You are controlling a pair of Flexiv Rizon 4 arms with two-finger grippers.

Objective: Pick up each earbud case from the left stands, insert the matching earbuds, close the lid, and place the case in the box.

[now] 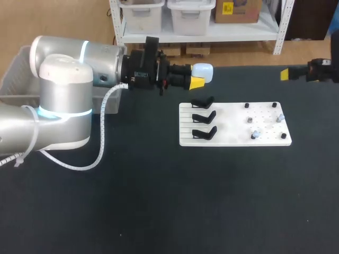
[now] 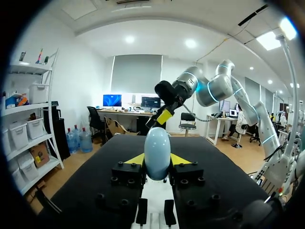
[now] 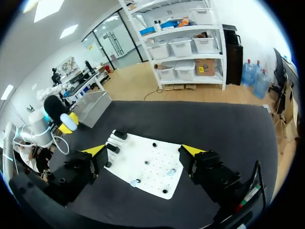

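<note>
My left gripper (image 1: pixel 200 76) is shut on a pale blue earbud case (image 1: pixel 203 72), held in the air just behind the white board (image 1: pixel 233 138). In the left wrist view the case (image 2: pixel 157 152) stands upright between the yellow fingertips (image 2: pixel 136 159). Three black stands (image 1: pixel 204 116) on the board's left side are bare. Small earbuds (image 1: pixel 255 134) sit among pegs on its right side. My right gripper (image 1: pixel 286 74) hovers open at the far right, off the board. Its wrist view shows the fingers (image 3: pixel 95 150) wide apart above the board (image 3: pixel 143 157), with nothing between them.
A grey box (image 1: pixel 13 79) stands at the table's far left, behind my left arm; it also shows in the right wrist view as the box (image 3: pixel 93 105). Black pegs (image 1: pixel 247 106) stick up from the board's right half. Dark tabletop surrounds the board.
</note>
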